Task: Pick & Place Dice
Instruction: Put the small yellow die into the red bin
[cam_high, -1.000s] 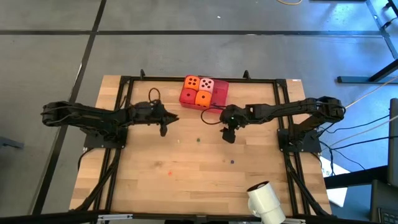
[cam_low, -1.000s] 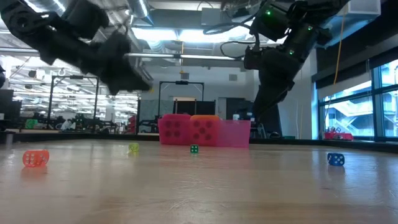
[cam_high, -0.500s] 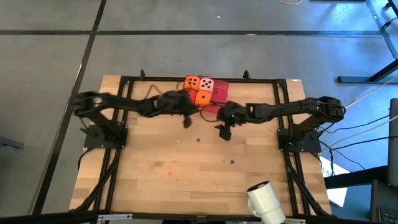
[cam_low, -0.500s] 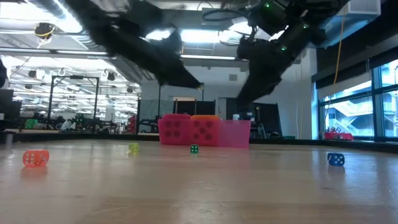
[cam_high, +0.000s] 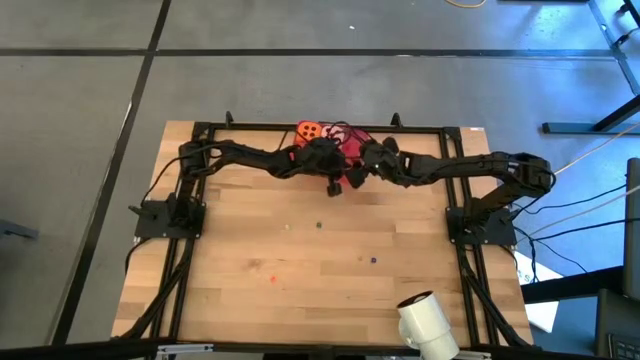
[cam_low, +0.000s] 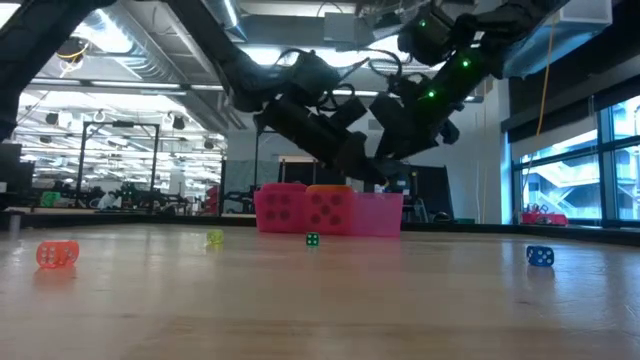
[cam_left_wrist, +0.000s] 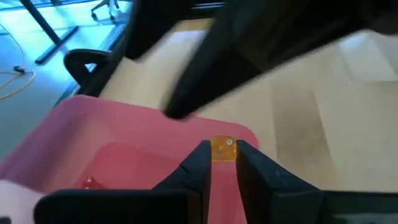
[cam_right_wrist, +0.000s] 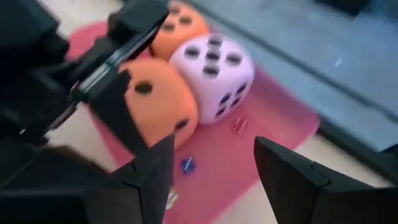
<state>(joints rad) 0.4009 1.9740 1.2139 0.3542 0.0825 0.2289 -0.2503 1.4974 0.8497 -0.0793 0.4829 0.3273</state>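
Both grippers meet over the pink tray (cam_right_wrist: 273, 134) at the table's far middle. In the right wrist view two orange dice (cam_right_wrist: 158, 102) (cam_right_wrist: 180, 28) and the pale pink die (cam_right_wrist: 214, 68) stand on the tray. The low view shows the red die (cam_low: 280, 210) beside an orange die (cam_low: 328, 210). My left gripper (cam_left_wrist: 222, 158) is shut on a tiny orange bead (cam_left_wrist: 222, 150) above the tray (cam_left_wrist: 124, 143). My right gripper (cam_right_wrist: 214, 165) is open and hovers just off the dice. In the high view the arms hide most of the dice; only one orange die (cam_high: 312, 130) and part of the pale pink die show. My left gripper pinches the tiny orange bead (cam_left_wrist: 222, 150) between its two fingertips, only at their free ends. The bead is lifted clear, above the tray near its edge.
Tiny beads lie on the tray: blue (cam_right_wrist: 186, 165) and red (cam_right_wrist: 239, 126). Others are scattered on the wooden table: orange-red (cam_low: 57, 255), yellow-green (cam_low: 215, 238), green (cam_low: 312, 239), blue (cam_low: 540, 256). A white cylinder (cam_high: 425, 320) stands at the near right edge.
My left arm has swung from the table's left side across to the tray at the far middle. My right gripper has moved toward the far edge, over the tray. The two arms now overlap above the dice, which have not moved.
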